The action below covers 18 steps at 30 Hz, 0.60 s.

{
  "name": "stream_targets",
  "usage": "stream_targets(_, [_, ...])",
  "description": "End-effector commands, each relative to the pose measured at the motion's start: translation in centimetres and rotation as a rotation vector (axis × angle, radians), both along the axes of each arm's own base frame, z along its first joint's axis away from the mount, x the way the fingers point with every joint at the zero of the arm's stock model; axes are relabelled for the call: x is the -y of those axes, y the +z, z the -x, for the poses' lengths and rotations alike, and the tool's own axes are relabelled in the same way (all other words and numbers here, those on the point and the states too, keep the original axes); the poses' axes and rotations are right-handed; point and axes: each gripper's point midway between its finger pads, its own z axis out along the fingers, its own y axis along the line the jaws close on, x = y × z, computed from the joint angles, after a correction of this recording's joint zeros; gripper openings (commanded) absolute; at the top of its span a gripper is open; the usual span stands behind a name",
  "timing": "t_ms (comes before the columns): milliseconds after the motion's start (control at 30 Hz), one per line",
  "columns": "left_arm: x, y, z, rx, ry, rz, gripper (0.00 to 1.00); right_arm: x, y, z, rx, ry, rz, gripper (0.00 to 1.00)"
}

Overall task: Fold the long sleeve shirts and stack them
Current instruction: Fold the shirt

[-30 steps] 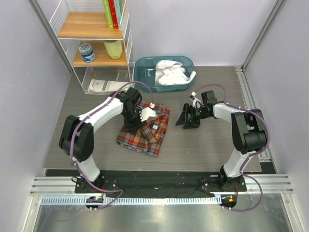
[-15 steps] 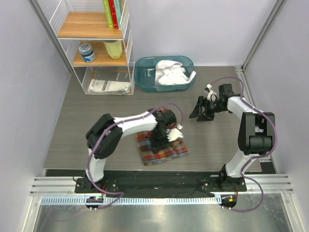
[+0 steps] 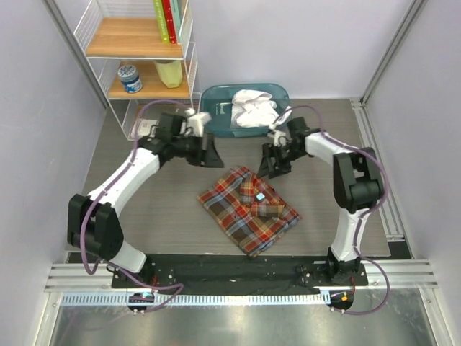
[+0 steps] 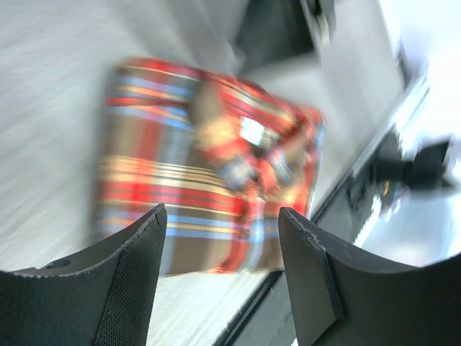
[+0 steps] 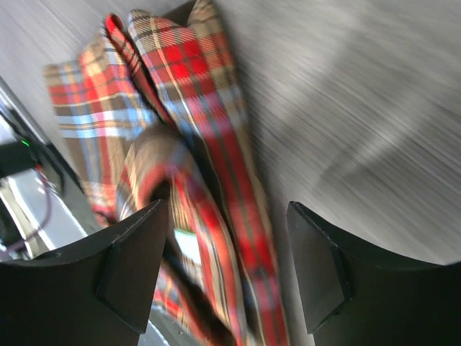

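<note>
The plaid flannel shirt [image 3: 249, 210] lies folded on the table near the front middle. It also shows in the left wrist view [image 4: 205, 194] and the right wrist view [image 5: 180, 187], both blurred. A white shirt [image 3: 253, 109] lies bunched in the teal bin [image 3: 215, 101] at the back. My left gripper [image 3: 211, 152] is open and empty, above the table to the left of and behind the plaid shirt. My right gripper [image 3: 269, 163] is open and empty, just behind the plaid shirt's far corner.
A white wire shelf unit [image 3: 140, 65] stands at the back left with books, a tin and a jar. Printed papers [image 3: 155, 128] lie on its bottom level. A metal rail [image 3: 216, 277] runs along the table's near edge.
My left gripper has let go of the plaid shirt and swung back and left. The shirt now lies turned and uncovered. My right gripper has moved left toward the shirt's far corner.
</note>
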Motion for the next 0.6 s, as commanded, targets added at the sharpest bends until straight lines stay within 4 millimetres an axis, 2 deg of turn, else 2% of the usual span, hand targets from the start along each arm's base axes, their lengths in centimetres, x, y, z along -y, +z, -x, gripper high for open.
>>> stream_targets(0, [-4.4, -2.0, -0.7, -0.205, 0.156, 0.102, 0.64, -4.0, -0.8, -0.8, 0.05, 0.096, 0.04, 0.71])
stream_targets(33, [-5.1, -1.8, -0.6, -0.199, 0.173, 0.114, 0.64, -4.5, -1.3, -0.8, 0.041, 0.109, 0.041, 0.7])
stream_targets(67, [-6.3, -2.5, -0.5, -0.217, 0.204, 0.121, 0.63, -5.7, -1.5, -0.4, 0.041, 0.138, 0.04, 0.65])
stream_targets(100, [-6.7, -2.5, -0.3, -0.211, 0.211, 0.128, 0.63, -6.5, -2.0, -0.6, 0.037, 0.159, 0.034, 0.6])
stream_targets(133, [-7.1, -1.8, 0.1, -0.194, 0.219, 0.144, 0.63, -7.2, -2.2, -0.5, 0.058, 0.201, 0.028, 0.54])
stream_targets(167, [-7.7, -2.4, 0.5, -0.199, 0.238, 0.154, 0.63, -9.1, -2.3, 0.5, 0.076, 0.266, 0.027, 0.44])
stream_targets(233, [-8.6, -2.8, 1.4, -0.224, 0.289, 0.172, 0.61, -11.8, -2.0, 0.7, 0.154, 0.382, 0.01, 0.34])
stream_targets(267, [-8.7, -2.9, 1.4, -0.221, 0.309, 0.189, 0.61, -14.2, -1.2, 1.3, 0.209, 0.464, -0.01, 0.29])
stream_targets(333, [-9.4, -3.9, 2.1, -0.289, 0.379, 0.214, 0.6, -15.9, -0.8, 2.3, 0.301, 0.614, -0.007, 0.26])
stream_targets(367, [-9.6, -4.1, 2.2, -0.304, 0.397, 0.222, 0.6, -17.4, 0.5, 2.7, 0.363, 0.68, -0.011, 0.27])
stream_targets(400, [-9.8, -4.5, 2.4, -0.322, 0.415, 0.228, 0.61, -17.2, 1.1, 2.6, 0.394, 0.706, 0.021, 0.32])
stream_targets(433, [-10.3, -5.1, 2.6, -0.348, 0.444, 0.228, 0.61, -17.2, 1.9, 2.0, 0.453, 0.739, 0.032, 0.43])
stream_targets(500, [-10.7, -5.3, 2.3, -0.33, 0.457, 0.232, 0.62, -16.1, 5.2, -0.3, 0.546, 0.685, 0.069, 0.6])
stream_targets(567, [-11.2, -5.1, 1.8, -0.276, 0.437, 0.213, 0.6, -14.6, 7.6, -1.6, 0.56, 0.6, 0.07, 0.65])
